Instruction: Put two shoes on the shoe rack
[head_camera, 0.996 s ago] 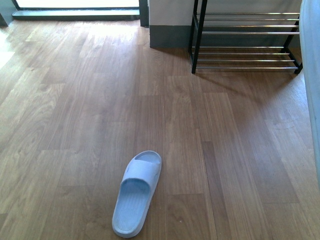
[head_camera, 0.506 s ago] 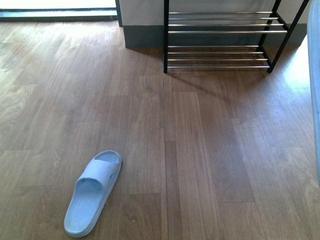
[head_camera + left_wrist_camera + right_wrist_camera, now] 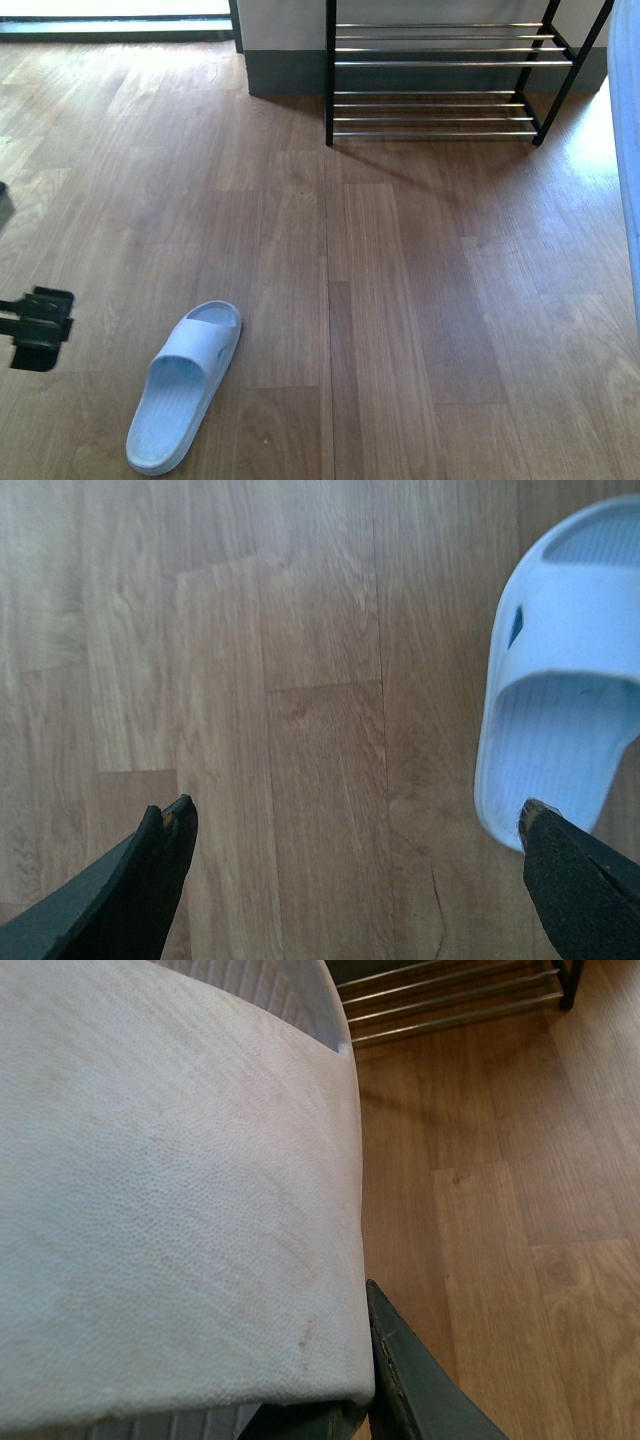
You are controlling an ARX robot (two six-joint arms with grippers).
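Wood-plank floor [image 3: 420, 300] runs up to the shoe rack [image 3: 440, 70] at our one o'clock. A pale blue slide [image 3: 185, 385] lies at seven o'clock, just beside our left gripper [image 3: 38, 328], whose fingers are spread wide above bare planks. At three o'clock our right gripper [image 3: 385, 1365] is clamped on a second slide [image 3: 170, 1210], held off the floor.

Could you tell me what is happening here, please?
A two-armed robot is tidying slippers onto the shoe rack, whose visible tiers are bare. Its right claw appears to grip one pale slipper off the floor. The left claw is open and hovers beside the other slipper, which lies on the floor short of the rack.
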